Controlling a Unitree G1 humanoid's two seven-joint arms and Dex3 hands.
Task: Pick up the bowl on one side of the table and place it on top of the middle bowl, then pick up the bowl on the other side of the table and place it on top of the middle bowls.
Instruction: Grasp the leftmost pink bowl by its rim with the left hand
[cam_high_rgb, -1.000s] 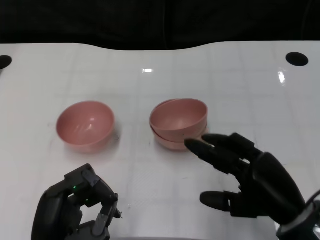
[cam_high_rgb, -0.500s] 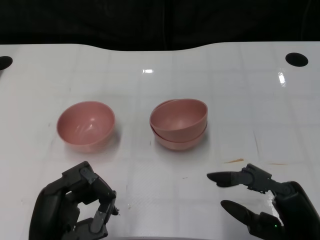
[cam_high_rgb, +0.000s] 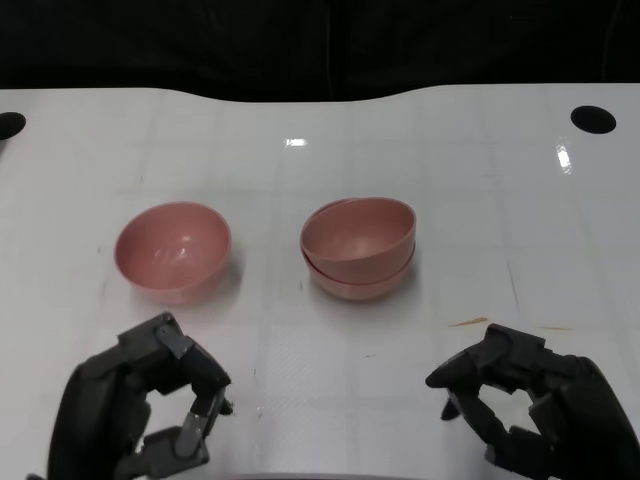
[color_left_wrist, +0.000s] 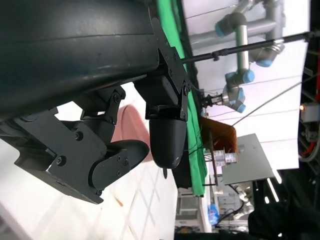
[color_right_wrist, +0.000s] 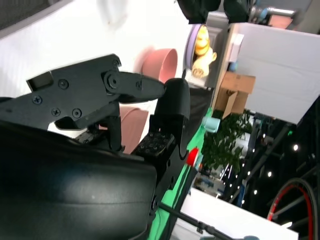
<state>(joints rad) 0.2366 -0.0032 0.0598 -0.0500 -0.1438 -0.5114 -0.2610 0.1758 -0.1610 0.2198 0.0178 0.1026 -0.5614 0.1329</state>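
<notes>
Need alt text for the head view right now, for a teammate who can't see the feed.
Two pink bowls sit stacked at the middle of a white table, the upper one tilted, with a single pink bowl standing apart on the robot's left. Both black hands, left hand and right hand, hover near the table's front edge with fingers curled, holding nothing.

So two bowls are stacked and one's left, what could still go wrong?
The top bowl sits tilted in the middle bowl, so a third bowl set on them might rock or slide off. The lone pink bowl is round and smooth, so it could slip from the left hand when that hand goes for it. The right hand lies clear of the stack, near the table's front edge.
</notes>
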